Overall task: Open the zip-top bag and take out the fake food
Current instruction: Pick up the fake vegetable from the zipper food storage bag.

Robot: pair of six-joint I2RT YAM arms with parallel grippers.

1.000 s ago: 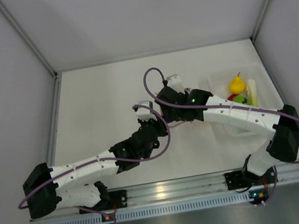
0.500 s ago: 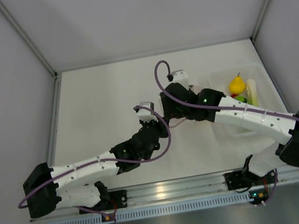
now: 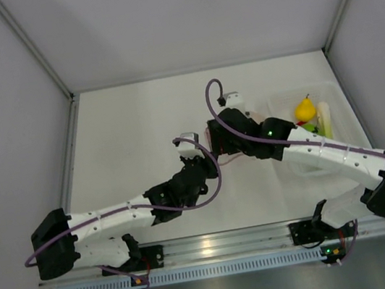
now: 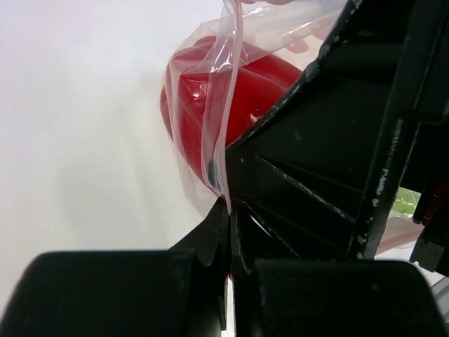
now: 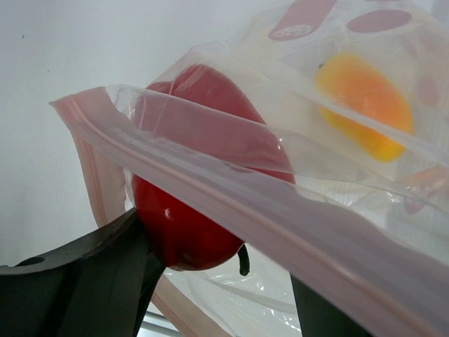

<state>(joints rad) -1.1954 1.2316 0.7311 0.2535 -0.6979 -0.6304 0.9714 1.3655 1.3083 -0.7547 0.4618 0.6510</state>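
Pinches the zip-top bag (image 4: 210, 105) edge in the left claw (image 4: 228, 210). Has the right claw (image 5: 217, 281) at the bagged red pepper (image 5: 186, 235), whether gripping it or not is unclear.

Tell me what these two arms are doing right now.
The left gripper is pinched shut on an edge of the zip-top bag. The right gripper is at the bag's mouth, its jaws at the red pepper, though it is not clear whether they grip it. An orange piece also sits inside the bag. A yellow piece lies in the tray.
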